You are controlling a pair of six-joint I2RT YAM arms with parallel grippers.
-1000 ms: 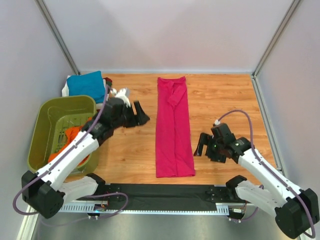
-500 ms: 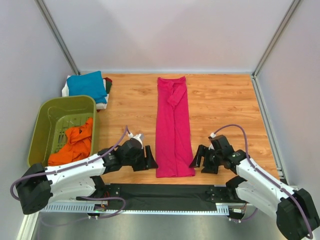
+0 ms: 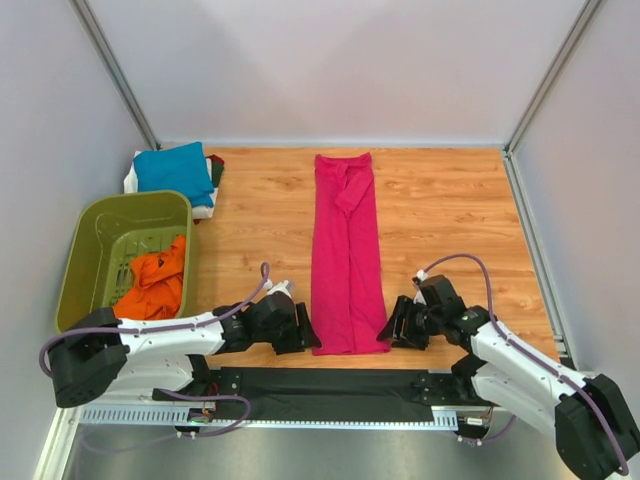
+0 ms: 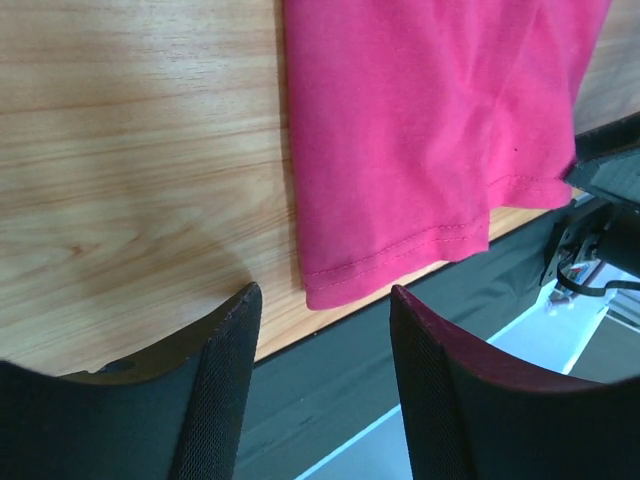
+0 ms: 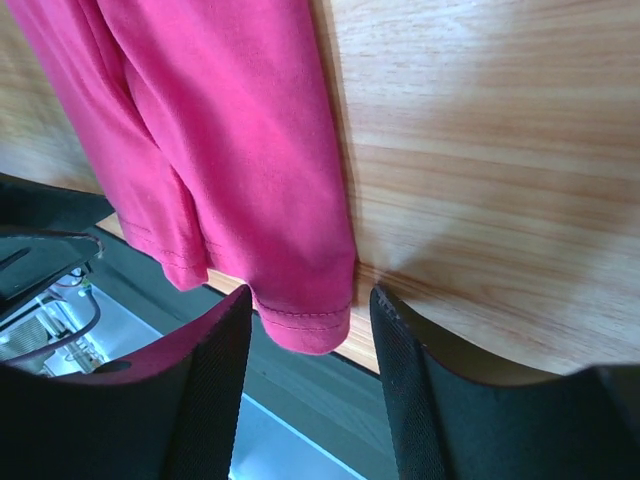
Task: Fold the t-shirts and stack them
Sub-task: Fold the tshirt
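Note:
A magenta-pink t-shirt (image 3: 345, 250), folded into a long narrow strip, lies down the middle of the wooden table. My left gripper (image 3: 308, 335) is low at its near left corner. In the left wrist view the hem corner (image 4: 325, 290) lies just ahead of the open left gripper (image 4: 322, 292). My right gripper (image 3: 388, 328) is at the near right corner, open, and straddles that hem corner (image 5: 305, 320) without pinching it. A teal-blue t-shirt (image 3: 175, 168) lies on a white one (image 3: 131, 180) at the back left. Orange t-shirts (image 3: 155, 280) sit in the basket.
The olive-green basket (image 3: 85, 225) stands at the left edge beside my left arm. A black mat (image 3: 320, 385) runs along the table's near edge, just nearer than both grippers. Grey walls close the table in on three sides.
My left arm swung from the back left down to the shirt's near left corner. My right gripper slid left to the near right corner. Both jaws have narrowed.

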